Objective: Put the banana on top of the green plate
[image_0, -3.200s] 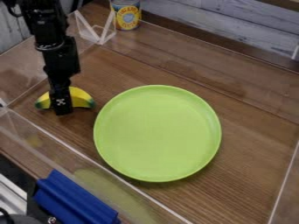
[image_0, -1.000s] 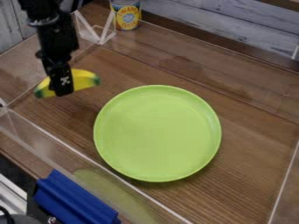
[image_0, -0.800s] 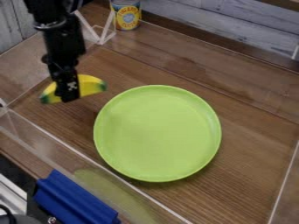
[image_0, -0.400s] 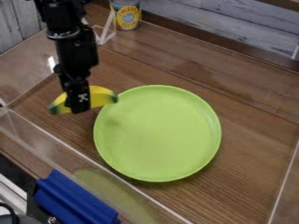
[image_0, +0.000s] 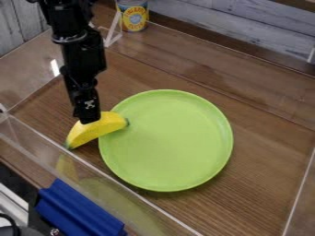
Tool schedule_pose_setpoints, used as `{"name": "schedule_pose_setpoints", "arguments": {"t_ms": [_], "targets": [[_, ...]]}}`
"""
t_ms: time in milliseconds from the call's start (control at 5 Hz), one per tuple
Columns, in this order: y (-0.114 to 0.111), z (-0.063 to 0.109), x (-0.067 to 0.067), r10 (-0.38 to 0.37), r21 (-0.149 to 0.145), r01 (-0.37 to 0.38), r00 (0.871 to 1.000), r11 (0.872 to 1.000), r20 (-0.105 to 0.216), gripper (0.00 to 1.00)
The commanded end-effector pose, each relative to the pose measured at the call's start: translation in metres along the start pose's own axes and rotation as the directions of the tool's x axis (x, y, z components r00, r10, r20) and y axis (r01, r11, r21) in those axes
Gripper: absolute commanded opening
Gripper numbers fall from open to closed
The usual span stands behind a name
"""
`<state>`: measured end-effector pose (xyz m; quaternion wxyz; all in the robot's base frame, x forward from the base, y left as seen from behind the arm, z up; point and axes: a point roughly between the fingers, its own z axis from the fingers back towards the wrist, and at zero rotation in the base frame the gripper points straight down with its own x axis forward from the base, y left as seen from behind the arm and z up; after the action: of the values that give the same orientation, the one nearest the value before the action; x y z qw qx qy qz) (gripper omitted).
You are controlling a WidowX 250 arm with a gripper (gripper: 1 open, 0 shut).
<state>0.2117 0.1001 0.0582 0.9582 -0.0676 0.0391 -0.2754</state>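
Over on the left, the black arm reaches down from the top edge, and its pincer [image_0: 87, 115] is right at the yellow banana [image_0: 96, 130]; I can't tell from here whether the tips are apart or together. The banana lies slanted, its upper end by the left edge of the green plate [image_0: 167, 141], its lower end off the plate. Below it, in the bottom left corner, there's a blue object [image_0: 79, 213]. A can [image_0: 133, 15] with a yellow and blue label stands at the top, beyond the plate, which sits on the wooden surface [image_0: 262, 115].

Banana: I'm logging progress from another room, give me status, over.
Fingers at the banana, open or shut unclear. One end at the green plate's rim, rest off it. Nothing seen blocking the way.
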Motion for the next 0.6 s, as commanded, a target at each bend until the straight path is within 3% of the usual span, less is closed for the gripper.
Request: {"name": "schedule_pose_setpoints", "arguments": {"t_ms": [0, 400], "targets": [[0.003, -0.004, -0.001, 0.006, 0.011, -0.006, 1.0, 1.0, 0.016, 1.0], [0.01, -0.02, -0.003, 0.012, -0.002, -0.012, 1.0, 1.0, 0.017, 1.0]]}}
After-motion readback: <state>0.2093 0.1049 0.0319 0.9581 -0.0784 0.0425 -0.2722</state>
